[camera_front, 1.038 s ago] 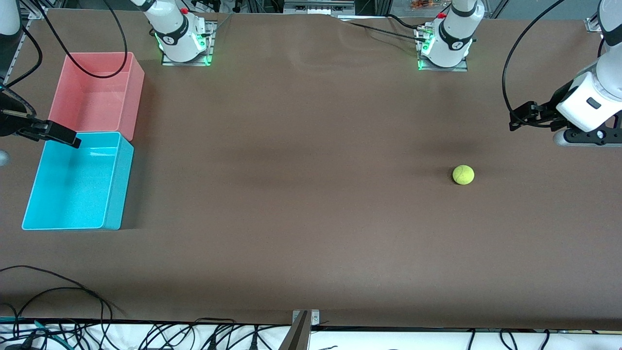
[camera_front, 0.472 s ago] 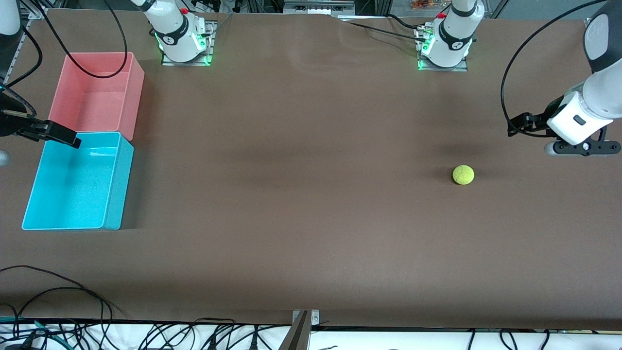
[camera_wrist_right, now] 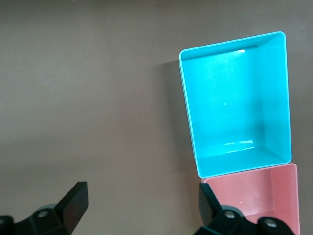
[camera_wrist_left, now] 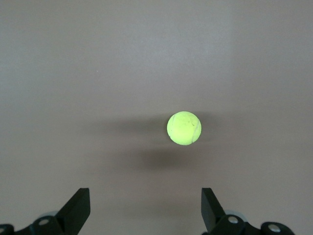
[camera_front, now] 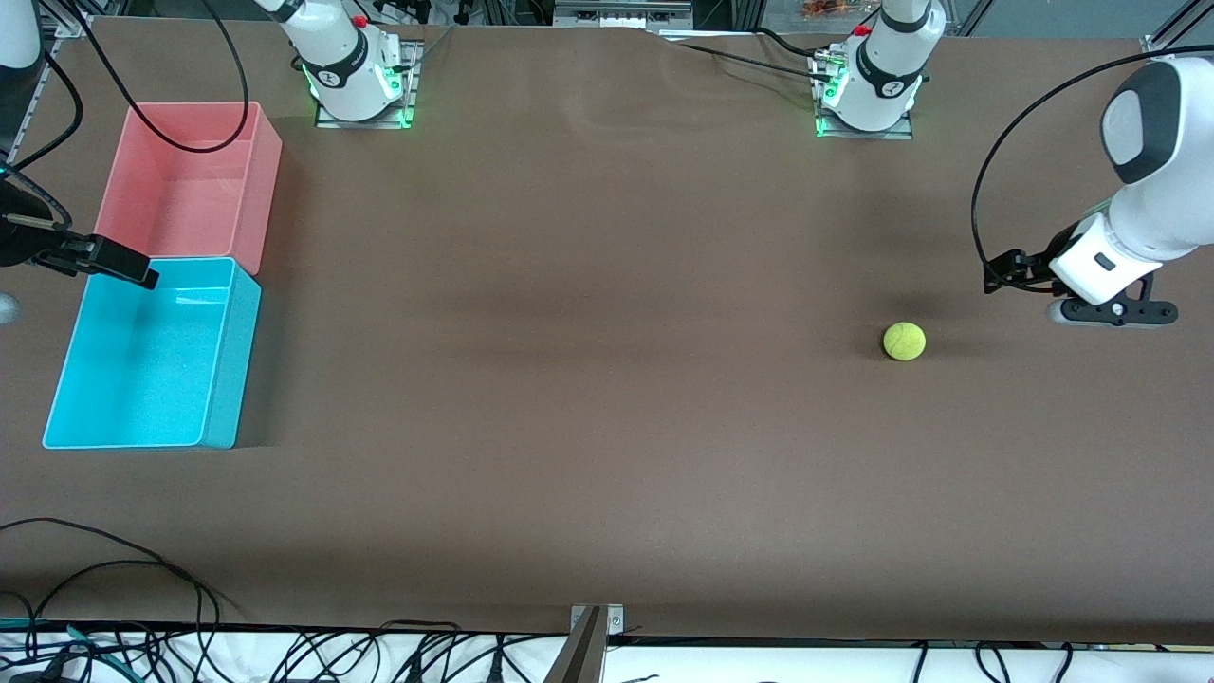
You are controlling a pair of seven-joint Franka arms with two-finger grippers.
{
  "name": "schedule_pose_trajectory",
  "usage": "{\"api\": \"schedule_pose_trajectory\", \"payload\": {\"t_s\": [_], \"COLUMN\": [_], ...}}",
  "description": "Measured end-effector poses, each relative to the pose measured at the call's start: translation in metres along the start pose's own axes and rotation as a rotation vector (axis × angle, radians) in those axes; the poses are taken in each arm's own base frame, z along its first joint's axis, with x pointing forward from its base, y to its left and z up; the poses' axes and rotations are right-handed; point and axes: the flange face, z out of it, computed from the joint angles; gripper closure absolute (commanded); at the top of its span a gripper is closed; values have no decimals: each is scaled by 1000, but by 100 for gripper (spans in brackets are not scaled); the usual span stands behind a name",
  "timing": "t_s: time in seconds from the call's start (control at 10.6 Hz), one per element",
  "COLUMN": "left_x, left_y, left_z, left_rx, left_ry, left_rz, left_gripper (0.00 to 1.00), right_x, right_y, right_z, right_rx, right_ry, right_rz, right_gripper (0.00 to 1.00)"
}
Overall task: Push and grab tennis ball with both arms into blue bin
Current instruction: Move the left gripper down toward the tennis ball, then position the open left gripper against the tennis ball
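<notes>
Tennis ball (camera_front: 904, 341) loose on bare table (camera_front: 607, 427) toward left arm's end, well apart from blue bin (camera_front: 152, 353) at right arm's end (hence push first, presumably). Left gripper (camera_wrist_left: 145, 211) jaws wide, over table just beside ball. Right gripper (camera_wrist_right: 142, 208) jaws wide, waits beside bin, pink tub (camera_front: 190, 180) adjoining. Only wrist views reveal jaw spread.

The tennis ball (camera_front: 904, 341) sits alone on the brown table (camera_front: 588, 427), well apart from the blue bin (camera_front: 152, 353) at the right arm's end. The left gripper (camera_front: 1001, 268) hangs near the ball, toward the left arm's end. The right gripper (camera_front: 104, 261) waits over the bin's rim, with the pink bin (camera_front: 190, 180) touching the blue one.
</notes>
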Motion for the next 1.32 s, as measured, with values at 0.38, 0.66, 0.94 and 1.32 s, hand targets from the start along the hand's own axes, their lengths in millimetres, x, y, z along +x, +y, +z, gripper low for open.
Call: {"api": "schedule_pose_trajectory", "payload": {"t_s": [0.38,0.66,0.94,1.32], "left_x": [-11,-14,-22,-24], "left_y": [-13,-28,-28,-27], "left_z": [52,87,113,126], "left_rx": [-1,11,8,32], "left_ry": [6,38,21,43], "left_rz": [73,339,571,975], "left_gripper": [1,25,52,100], "right_x": [0,-1,-1,-1], "right_y": [0,-9,-10,-11], "right_z": [0,0,0,0], "right_rx": [0,0,0,1], "right_ry": [0,0,0,5], "right_rz": [0,-16,-18,-19], "right_gripper": [0,0,0,0]}}
